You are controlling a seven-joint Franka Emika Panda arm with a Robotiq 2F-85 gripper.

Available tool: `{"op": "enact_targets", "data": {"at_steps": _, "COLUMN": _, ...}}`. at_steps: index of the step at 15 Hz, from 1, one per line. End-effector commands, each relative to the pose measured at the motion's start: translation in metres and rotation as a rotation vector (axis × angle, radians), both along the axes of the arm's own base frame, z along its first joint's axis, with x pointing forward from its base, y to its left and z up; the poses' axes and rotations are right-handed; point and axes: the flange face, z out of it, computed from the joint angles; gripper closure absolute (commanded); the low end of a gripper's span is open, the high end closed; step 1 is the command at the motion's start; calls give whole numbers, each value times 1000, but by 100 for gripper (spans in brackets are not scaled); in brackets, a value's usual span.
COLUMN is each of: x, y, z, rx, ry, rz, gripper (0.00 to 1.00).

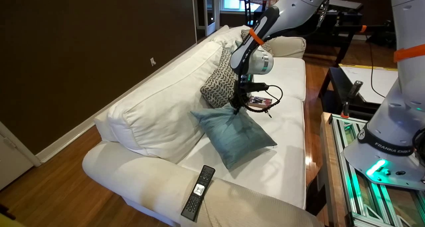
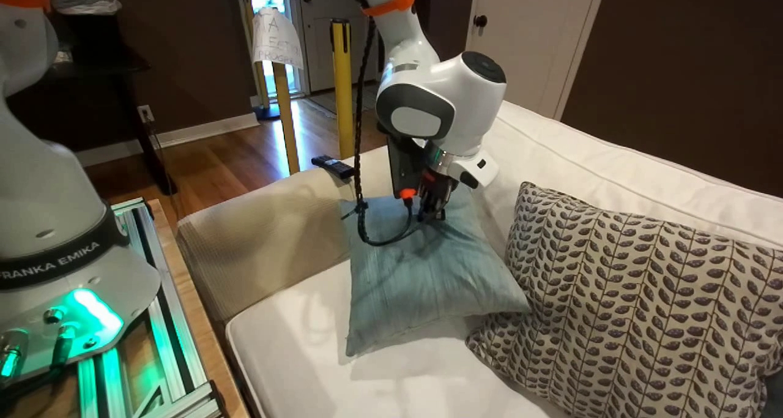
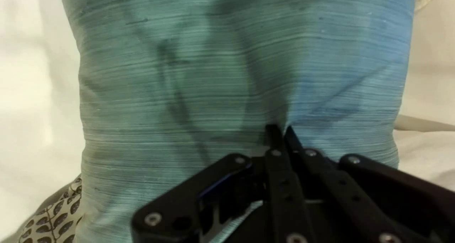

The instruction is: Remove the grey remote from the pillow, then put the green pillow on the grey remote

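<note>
The gripper (image 3: 282, 130) sits nearest the camera in the wrist view, dark along the bottom of the frame, its fingers drawn almost together and pinching the blue-green pillow (image 3: 149, 111), whose cloth creases away from the tips. The pillow fills the middle of that frame from top to bottom.

In an exterior view, the remote (image 1: 198, 191) lies face up on the near armrest (image 1: 142, 177) of the white sofa (image 1: 162, 120), bottom centre of the frame, apart from the pillow. The pillow is mid-frame over the seat (image 1: 285, 177), at a slant; whether it rests fully on the seat, I cannot tell. A book (image 1: 260, 101) lies on the seat, to the right of the gripper.

In an exterior view, a leaf-patterned cushion (image 2: 630, 308) takes up the lower right, and the remote shows small in the upper middle, beyond the pillow.
</note>
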Motion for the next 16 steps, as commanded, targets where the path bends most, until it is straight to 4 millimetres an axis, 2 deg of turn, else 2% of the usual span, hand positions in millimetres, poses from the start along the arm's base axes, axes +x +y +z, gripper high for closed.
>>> {"op": "enact_targets", "data": {"at_steps": 1, "x": 5, "y": 15, "z": 4, "rx": -49, "ry": -6, "rz": 110, "gripper": 99}}
{"op": "enact_targets", "data": {"at_steps": 7, "x": 2, "y": 42, "z": 1, "rx": -100, "ry": 42, "rz": 287, "gripper": 99}}
{"op": "enact_targets", "data": {"at_steps": 16, "x": 4, "y": 67, "z": 2, "rx": -214, "ry": 92, "rz": 538, "gripper": 99}}
